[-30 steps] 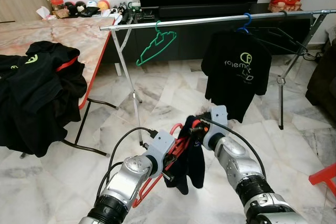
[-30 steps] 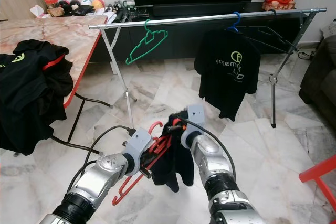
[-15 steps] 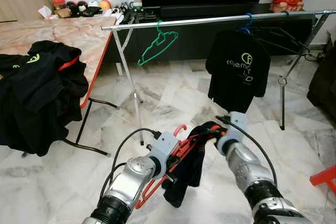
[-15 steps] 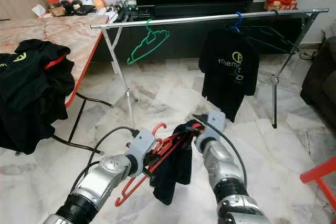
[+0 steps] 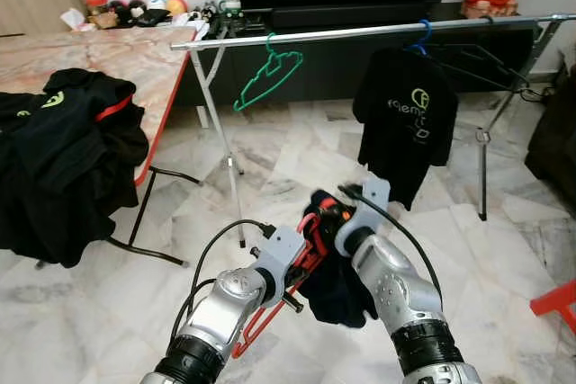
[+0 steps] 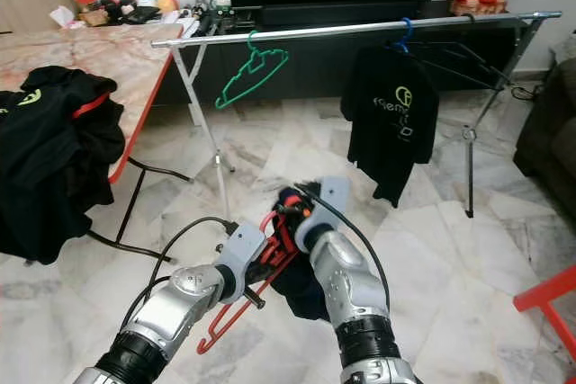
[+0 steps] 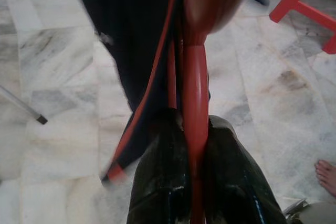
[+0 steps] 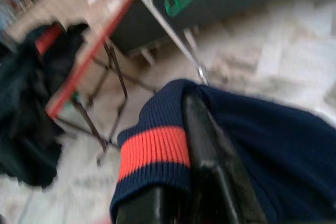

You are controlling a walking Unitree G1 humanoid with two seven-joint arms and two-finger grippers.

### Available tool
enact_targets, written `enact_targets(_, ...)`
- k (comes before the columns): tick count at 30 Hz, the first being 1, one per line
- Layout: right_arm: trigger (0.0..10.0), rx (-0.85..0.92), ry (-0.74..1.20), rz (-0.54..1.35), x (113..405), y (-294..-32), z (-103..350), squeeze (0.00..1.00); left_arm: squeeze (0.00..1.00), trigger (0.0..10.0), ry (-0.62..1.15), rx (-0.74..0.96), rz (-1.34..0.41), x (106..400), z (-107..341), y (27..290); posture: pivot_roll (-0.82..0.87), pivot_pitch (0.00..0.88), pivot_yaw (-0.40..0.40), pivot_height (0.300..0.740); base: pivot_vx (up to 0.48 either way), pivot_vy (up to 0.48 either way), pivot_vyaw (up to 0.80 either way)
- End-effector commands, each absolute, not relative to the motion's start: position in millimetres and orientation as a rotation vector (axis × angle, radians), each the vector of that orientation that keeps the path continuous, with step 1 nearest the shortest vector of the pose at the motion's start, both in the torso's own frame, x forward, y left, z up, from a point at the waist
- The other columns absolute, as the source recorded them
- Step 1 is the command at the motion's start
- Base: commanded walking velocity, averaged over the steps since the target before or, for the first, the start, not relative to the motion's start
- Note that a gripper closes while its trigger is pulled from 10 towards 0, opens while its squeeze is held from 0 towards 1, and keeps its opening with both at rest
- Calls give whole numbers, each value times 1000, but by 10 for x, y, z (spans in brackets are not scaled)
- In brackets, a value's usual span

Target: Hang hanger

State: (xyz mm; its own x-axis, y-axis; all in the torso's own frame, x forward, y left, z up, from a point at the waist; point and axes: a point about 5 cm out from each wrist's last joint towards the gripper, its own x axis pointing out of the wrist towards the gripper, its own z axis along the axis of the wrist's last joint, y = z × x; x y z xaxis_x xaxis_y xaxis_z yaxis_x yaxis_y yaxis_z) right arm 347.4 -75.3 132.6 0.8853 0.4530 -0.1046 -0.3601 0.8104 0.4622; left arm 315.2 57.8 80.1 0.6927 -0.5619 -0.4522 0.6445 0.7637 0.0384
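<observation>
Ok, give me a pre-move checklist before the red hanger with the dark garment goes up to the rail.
1. Left gripper shut on the red hanger: ok.
2. Right gripper holding the dark garment at its striped cuff: ok.
3. Garment properly seated on the hanger: not ok, it hangs bunched.
4. Free space on the rail between the green hanger and the hung black T-shirt: ok.
5. Hanger's hook free to catch the rail: cannot tell.
</observation>
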Motion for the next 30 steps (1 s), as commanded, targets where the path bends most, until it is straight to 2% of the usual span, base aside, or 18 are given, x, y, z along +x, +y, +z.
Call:
enact_targets(1, 10000, 455, 203, 437, 3460, -761, 1338, 0, 0, 10000, 431, 197, -678, 3162, 807, 571, 23, 68, 51, 740, 0, 0, 0)
enact_targets(3, 10000, 455, 214, 410, 3479, -820, 1285, 0, 0, 10000, 427, 195, -677, 3166, 813, 566, 24, 67, 51, 740, 0, 0, 0)
enact_targets(8, 10000, 378, 309, 94, 3558, -1381, 955, 0, 0, 10000, 419, 193, -666, 3186, 838, 595, 30, 65, 46, 740, 0, 0, 0)
enact_targets(10, 10000, 366, 325, 44, 3542, -1506, 906, 0, 0, 10000, 421, 195, -665, 3184, 834, 606, 28, 65, 48, 740, 0, 0, 0)
enact_targets(14, 10000, 372, 338, 28, 3517, -1580, 874, 0, 0, 10000, 423, 197, -664, 3178, 827, 614, 29, 67, 49, 740, 0, 0, 0)
enact_targets(15, 10000, 375, 340, 31, 3508, -1578, 878, 0, 0, 10000, 424, 198, -664, 3176, 826, 616, 29, 67, 49, 740, 0, 0, 0)
enact_targets(18, 10000, 417, 304, 285, 3427, -1226, 1054, 0, 0, 10000, 426, 199, -666, 3173, 822, 614, 27, 69, 52, 740, 0, 0, 0)
enact_targets(24, 10000, 460, 252, 487, 3323, -882, 1250, 0, 0, 10000, 424, 194, -683, 3166, 827, 580, 27, 69, 53, 740, 0, 0, 0)
enact_targets(27, 10000, 408, 184, 605, 3279, -748, 1352, 0, 0, 10000, 422, 190, -699, 3157, 829, 556, 26, 69, 55, 740, 0, 0, 0)
enact_targets(30, 10000, 329, 149, 642, 3271, -758, 1386, 0, 0, 10000, 424, 184, -727, 3131, 825, 527, 25, 68, 54, 740, 0, 0, 0)
